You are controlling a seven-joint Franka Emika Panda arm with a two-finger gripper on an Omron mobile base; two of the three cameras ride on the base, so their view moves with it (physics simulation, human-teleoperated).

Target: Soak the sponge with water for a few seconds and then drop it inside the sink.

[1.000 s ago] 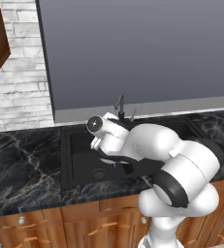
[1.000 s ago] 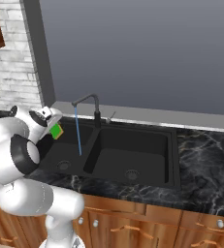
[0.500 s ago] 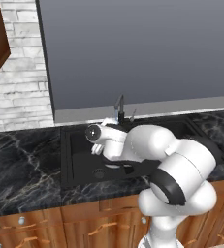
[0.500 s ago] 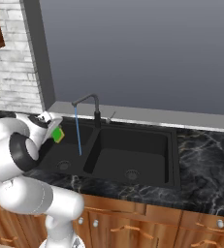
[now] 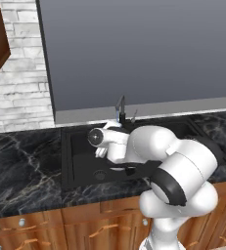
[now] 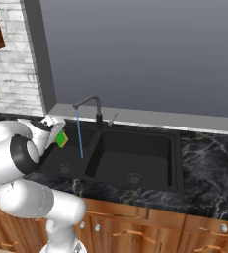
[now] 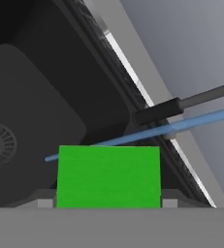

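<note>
Sink [image 6: 135, 153]: sponge [image 6: 61, 139] beside water [image 6: 79, 134]

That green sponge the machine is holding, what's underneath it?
Under the sponge, held in the tool, lies the left basin of the black sink, with its round drain showing. The water falls beside the sponge. The arm covers the basin's near corner.

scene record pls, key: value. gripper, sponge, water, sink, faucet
gripper: gripper shut on sponge, over left basin
sponge: small flat green block with yellow underside, held beside the stream, not under it
water: thin light-blue vertical stream running from the spout into left basin
sink: matte black double-basin sink, both drains visible
faucet: slim dark faucet, spout turned over left basin
</note>
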